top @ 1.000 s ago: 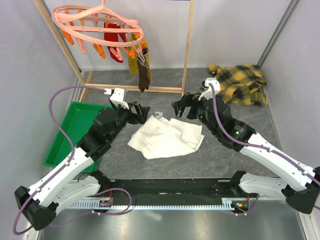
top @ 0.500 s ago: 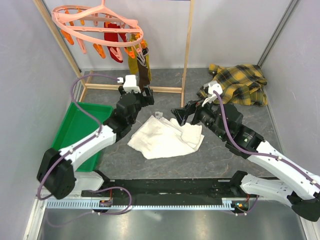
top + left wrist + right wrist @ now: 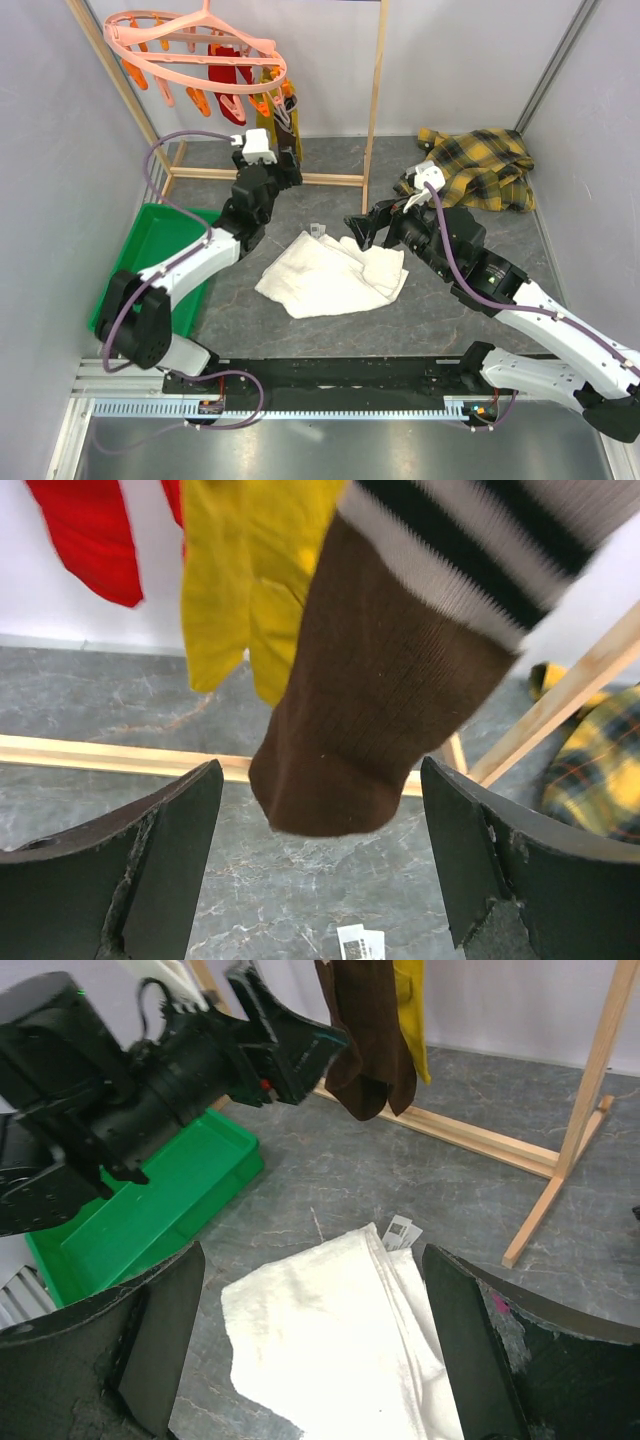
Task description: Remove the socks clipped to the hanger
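Grey floor point(image 3: 330, 340); left gripper point(image 3: 320, 772) agape in front of brown sock point(image 3: 370, 710), right gripper point(image 3: 312, 1252) agape; tag point(image 3: 400, 1232) unreadable.

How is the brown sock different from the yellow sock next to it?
The brown sock has a black-and-white striped cuff; the yellow sock looks plain. The brown sock hangs lower than the yellow sock. In the left wrist view, the brown sock's toe shows between the fingers of the open left pincer; the yellow sock sits farther left. Both hang limp from the pink hanger.
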Tool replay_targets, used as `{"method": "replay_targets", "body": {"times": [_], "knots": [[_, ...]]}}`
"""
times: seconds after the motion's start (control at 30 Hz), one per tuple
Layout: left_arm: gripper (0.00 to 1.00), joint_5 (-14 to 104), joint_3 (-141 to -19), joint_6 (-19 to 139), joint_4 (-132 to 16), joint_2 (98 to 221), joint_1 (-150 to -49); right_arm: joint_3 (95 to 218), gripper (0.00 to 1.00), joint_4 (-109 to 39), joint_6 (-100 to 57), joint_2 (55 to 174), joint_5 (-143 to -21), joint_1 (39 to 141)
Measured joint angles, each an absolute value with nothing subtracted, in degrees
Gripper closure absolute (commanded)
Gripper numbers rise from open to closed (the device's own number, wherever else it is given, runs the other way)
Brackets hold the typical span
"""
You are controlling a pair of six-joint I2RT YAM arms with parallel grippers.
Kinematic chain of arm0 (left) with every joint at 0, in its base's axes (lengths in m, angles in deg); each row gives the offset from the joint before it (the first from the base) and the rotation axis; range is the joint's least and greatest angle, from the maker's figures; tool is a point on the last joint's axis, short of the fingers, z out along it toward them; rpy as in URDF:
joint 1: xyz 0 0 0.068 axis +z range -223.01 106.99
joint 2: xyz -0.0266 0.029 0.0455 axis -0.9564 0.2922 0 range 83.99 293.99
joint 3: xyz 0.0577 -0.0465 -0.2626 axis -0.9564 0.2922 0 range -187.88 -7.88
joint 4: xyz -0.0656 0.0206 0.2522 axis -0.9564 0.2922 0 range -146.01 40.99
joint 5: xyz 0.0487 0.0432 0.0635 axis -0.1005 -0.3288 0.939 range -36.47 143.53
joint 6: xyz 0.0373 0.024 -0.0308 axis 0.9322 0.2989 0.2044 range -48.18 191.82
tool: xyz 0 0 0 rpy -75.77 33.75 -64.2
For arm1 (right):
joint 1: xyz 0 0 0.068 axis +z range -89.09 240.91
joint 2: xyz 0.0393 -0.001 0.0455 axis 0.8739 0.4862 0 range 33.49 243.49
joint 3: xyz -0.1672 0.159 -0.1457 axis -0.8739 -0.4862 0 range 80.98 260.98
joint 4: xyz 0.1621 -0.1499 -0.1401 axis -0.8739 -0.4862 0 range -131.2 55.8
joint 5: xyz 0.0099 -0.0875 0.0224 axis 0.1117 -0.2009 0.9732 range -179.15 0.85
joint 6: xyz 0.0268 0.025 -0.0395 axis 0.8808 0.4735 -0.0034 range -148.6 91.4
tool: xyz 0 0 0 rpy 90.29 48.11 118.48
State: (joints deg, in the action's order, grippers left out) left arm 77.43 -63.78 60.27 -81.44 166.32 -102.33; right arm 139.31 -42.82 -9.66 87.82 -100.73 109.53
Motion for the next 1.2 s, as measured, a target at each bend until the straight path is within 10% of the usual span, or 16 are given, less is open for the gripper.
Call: {"method": "replay_targets", "body": {"times": [0.13, 0.23, 0.33, 1.2], "knots": [[0.24, 76.93, -66.05, 61.30, -82.22, 172.72, -102.33, 139.44, 0.02, -42.87, -11.02, 87.97, -102.04, 109.53], [0.78, 76.69, -67.08, 62.52, -82.55, 176.26, -102.33, 140.31, 0.02, -42.87, -11.96, 88.78, -102.91, 109.53], [0.97, 75.90, -67.93, 63.57, -82.07, 177.79, -102.27, 141.21, 0.02, -42.84, -12.59, 89.81, -103.28, 109.53], [0.98, 50.09, -61.79, 58.59, -66.22, 148.74, -102.16, 173.60, 0.31, -35.11, -11.89, 117.39, -109.82, 109.53]]}}
